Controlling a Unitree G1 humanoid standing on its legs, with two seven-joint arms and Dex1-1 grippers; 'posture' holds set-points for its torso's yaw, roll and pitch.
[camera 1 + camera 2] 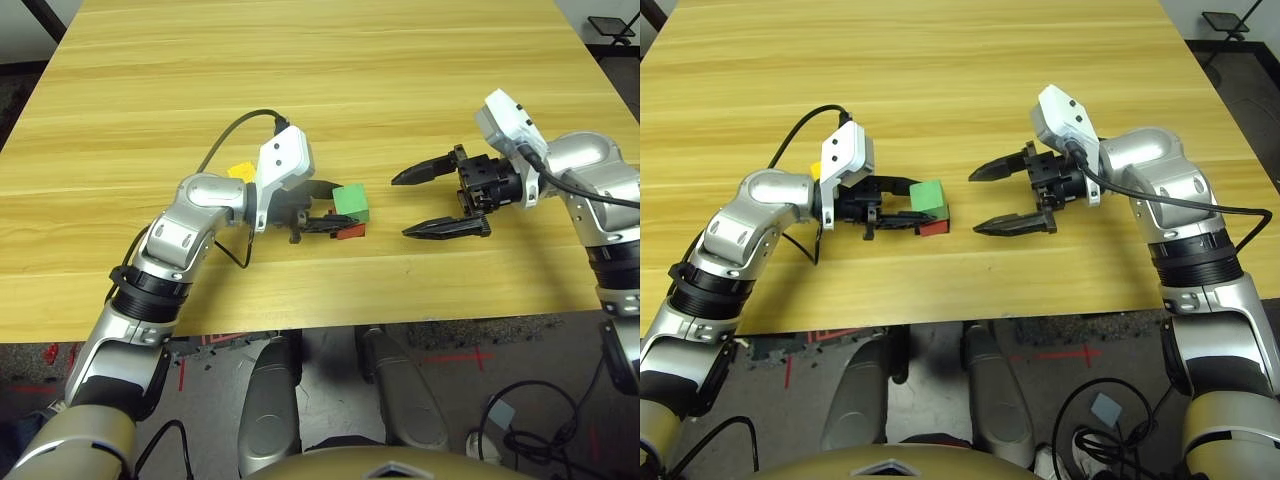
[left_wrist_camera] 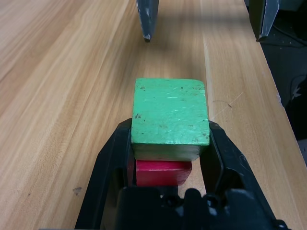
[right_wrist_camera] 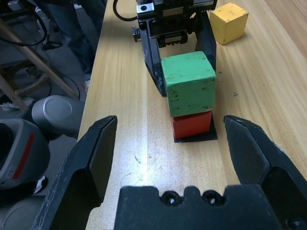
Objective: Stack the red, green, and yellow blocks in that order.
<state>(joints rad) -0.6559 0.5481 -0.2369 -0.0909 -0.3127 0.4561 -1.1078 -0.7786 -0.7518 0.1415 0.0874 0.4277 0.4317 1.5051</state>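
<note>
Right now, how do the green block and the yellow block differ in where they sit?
The green block rests on the red block, between the left gripper's fingers; the yellow block sits alone on the table, beyond that gripper, ungripped. Both look like same-sized plain cubes.

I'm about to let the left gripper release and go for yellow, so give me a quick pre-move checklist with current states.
1. Green block on red block: ok, though it overhangs red a little toward the right gripper.
2. Red sits on the black patch: ok.
3. Left gripper state: its fingers flank green; whether they press it, cannot tell.
4. Yellow block free to pick: ok, it stands alone on the table behind the left gripper.
5. Right gripper out of the way: ok, open and apart from the stack.
6. Stack stable once released: cannot tell.
</note>
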